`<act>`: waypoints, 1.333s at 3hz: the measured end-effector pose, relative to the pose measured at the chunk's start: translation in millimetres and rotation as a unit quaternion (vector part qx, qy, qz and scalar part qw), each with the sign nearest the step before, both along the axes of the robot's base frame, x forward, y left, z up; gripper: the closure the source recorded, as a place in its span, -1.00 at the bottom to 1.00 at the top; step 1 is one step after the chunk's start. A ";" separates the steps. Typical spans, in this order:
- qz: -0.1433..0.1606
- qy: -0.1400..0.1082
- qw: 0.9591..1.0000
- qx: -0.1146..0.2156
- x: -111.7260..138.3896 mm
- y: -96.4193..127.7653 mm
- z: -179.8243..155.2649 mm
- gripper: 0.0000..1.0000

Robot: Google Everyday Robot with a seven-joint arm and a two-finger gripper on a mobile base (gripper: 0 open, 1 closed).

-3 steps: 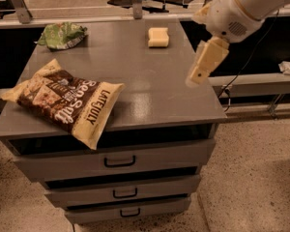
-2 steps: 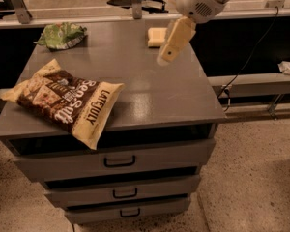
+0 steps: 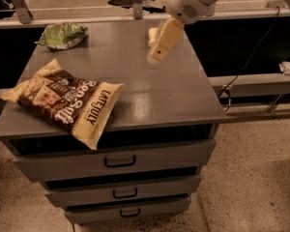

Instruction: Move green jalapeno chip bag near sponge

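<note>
The cream gripper hangs above the grey cabinet's far right part, in front of a pale yellow sponge. On the cabinet's far left lies a green bag with pale markings; on its near left, a brown-and-cream bag with dark lettering.

Grey table with three drawers stands on speckled floor, in dim warm light. My hand hangs over its far side.

Cabinet top under the gripper holds green bag, sponge, brown bag.
</note>
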State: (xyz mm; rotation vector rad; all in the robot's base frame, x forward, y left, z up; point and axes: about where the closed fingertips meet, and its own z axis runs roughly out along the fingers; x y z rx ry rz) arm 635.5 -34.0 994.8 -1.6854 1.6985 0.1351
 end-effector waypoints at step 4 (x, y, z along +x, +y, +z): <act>-0.005 0.026 0.990 0.140 176.1 177.7 -89.7 -1.00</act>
